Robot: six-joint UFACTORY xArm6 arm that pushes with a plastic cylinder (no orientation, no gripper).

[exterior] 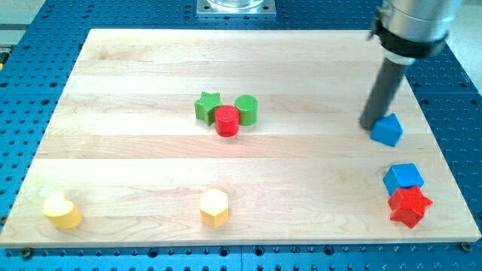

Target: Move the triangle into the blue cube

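A straight dark grey rod [384,90] hangs from a shiny silver metal cylinder [413,19] with a black band around its lower edge; my tip [369,124] is plain and blunt.

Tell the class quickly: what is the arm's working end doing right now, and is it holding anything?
My tip: a plain rod, no hand, holding nothing; it sits against the blue triangle, on its left, above the blue cube.

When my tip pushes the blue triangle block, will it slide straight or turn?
The blue triangle looks rigid and low, so it should slide, not tip. My tip touches its upper-left side, off-centre, so it may rotate. The smooth wooden board probably gives little grip.
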